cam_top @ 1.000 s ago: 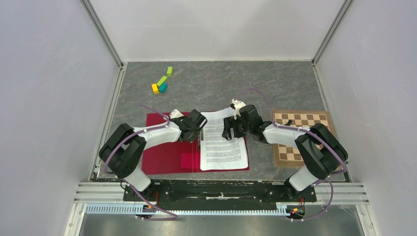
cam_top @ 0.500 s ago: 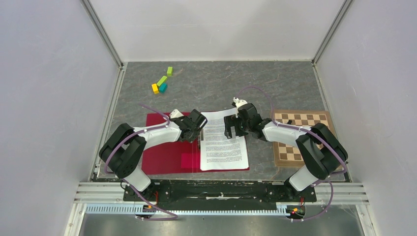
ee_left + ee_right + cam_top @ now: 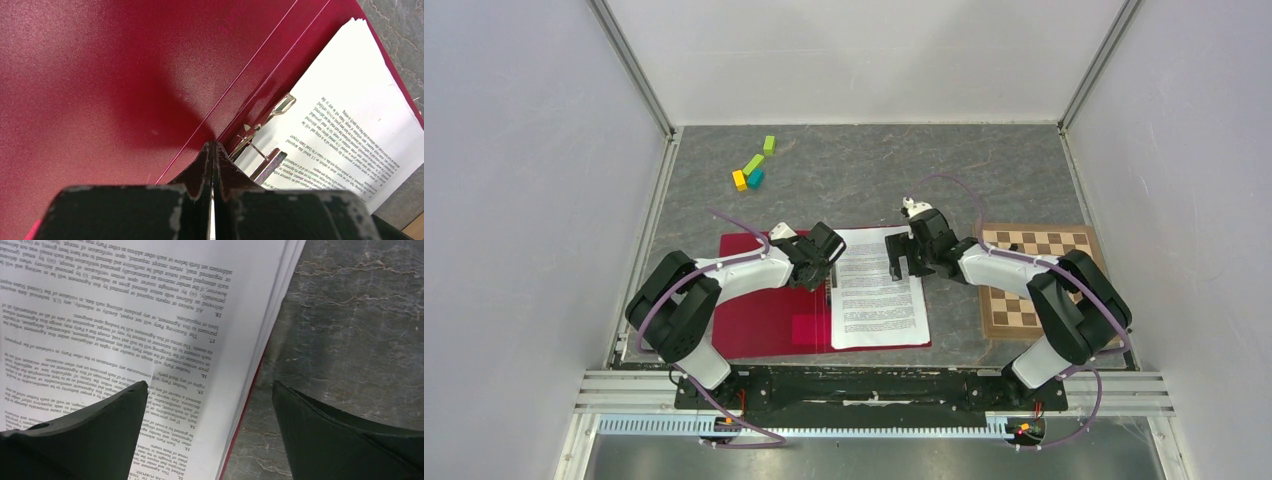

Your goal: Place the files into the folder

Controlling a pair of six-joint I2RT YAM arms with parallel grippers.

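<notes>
The red folder (image 3: 769, 310) lies open on the table, a pink patch (image 3: 809, 326) on its inside. The files (image 3: 879, 295), white sheets with dense text, lie stacked on its right half. My left gripper (image 3: 829, 264) is shut, tips down at the folder's spine beside the metal clip (image 3: 265, 129); I see nothing between the jaws. In the left wrist view the gripper (image 3: 214, 146) points at the red cover (image 3: 100, 75) and the files (image 3: 350, 105). My right gripper (image 3: 903, 257) is open above the files' far right edge. In the right wrist view the gripper (image 3: 210, 390) straddles the files (image 3: 125, 315) and the folder's red edge (image 3: 245, 412).
A brown chessboard (image 3: 1036, 280) lies right of the folder, under my right arm. Several small coloured blocks (image 3: 754, 168) sit at the far left. Grey marble table (image 3: 360, 305) shows beside the folder's right edge.
My right gripper has moved a little back and to the right over the files, staying open. The left arm has not moved.
</notes>
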